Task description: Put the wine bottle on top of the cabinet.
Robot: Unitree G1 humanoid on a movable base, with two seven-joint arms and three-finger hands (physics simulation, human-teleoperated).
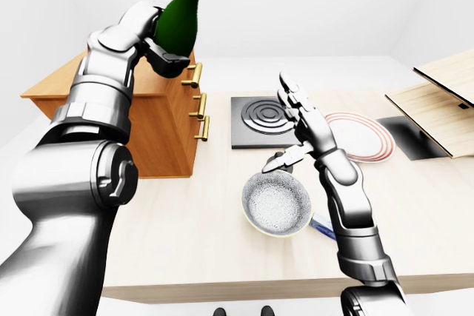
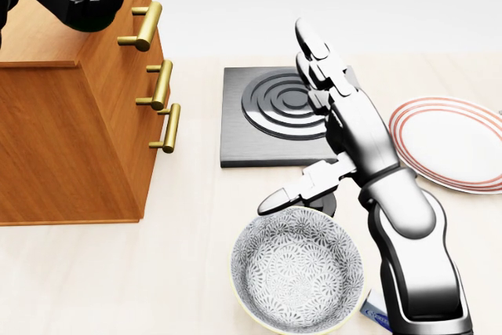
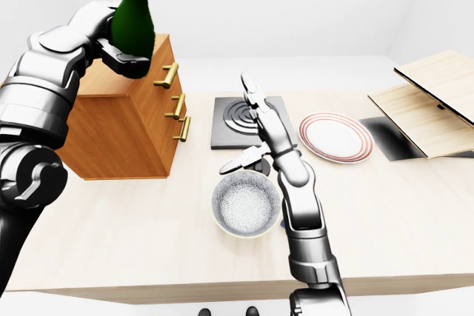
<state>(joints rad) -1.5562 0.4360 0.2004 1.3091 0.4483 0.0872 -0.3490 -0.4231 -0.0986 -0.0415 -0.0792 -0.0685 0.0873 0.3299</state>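
My left hand (image 1: 161, 52) is shut on the dark green wine bottle (image 1: 180, 14), gripping its lower body. The bottle leans slightly and its neck runs out of the top of both eye views. It is over the near right corner of the wooden cabinet (image 1: 164, 132), by the brass drawer handles (image 2: 143, 25). The fingers hide its base, so I cannot tell whether it touches the top. My right hand (image 2: 314, 135) is open and empty, fingers spread, between the bowl and the burner.
A patterned bowl (image 2: 296, 271) sits under the right hand, with a small blue item (image 1: 324, 227) beside it. Past it lie a black burner plate (image 2: 267, 115) and a red-ringed plate (image 2: 455, 140). Wooden boards (image 1: 444, 94) and a dark mat (image 1: 413, 138) are far right.
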